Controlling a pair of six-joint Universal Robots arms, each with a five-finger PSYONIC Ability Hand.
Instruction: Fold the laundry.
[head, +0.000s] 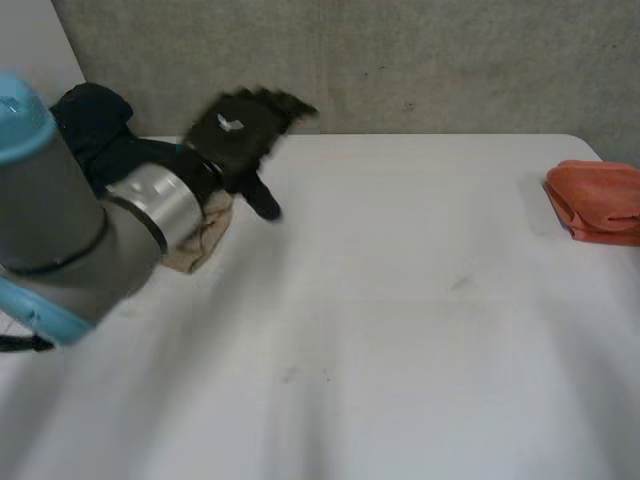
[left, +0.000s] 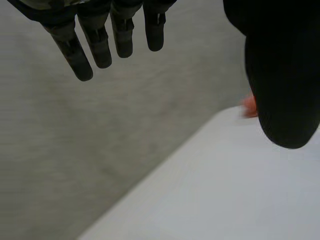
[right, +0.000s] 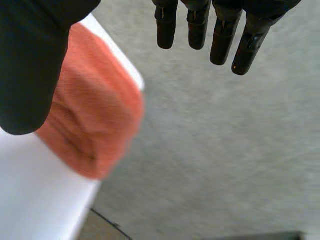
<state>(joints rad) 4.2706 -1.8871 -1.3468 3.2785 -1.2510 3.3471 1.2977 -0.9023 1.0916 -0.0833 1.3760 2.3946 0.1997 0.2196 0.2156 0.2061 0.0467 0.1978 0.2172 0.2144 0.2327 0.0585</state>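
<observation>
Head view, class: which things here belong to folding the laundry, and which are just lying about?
Job in hand: orange cloth at the table's edge; beige cloth; left hand, open.
Just there: white table; grey concrete surface behind it.

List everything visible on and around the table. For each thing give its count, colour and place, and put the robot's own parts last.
table: one, white, in front of the wall.
orange cloth: one, orange, folded, at the table's right edge near the far corner.
beige cloth: one, beige, bunched at the table's left side, partly under the left arm.
dark shape: one, black, behind the left arm; cannot tell what it is.
wall: one, grey, behind the table.
left arm: one, grey with light-blue cap, over the table's left side.
left hand: one, black, open, raised above the beige cloth.
right hand: one, black, open, by the orange cloth.
</observation>
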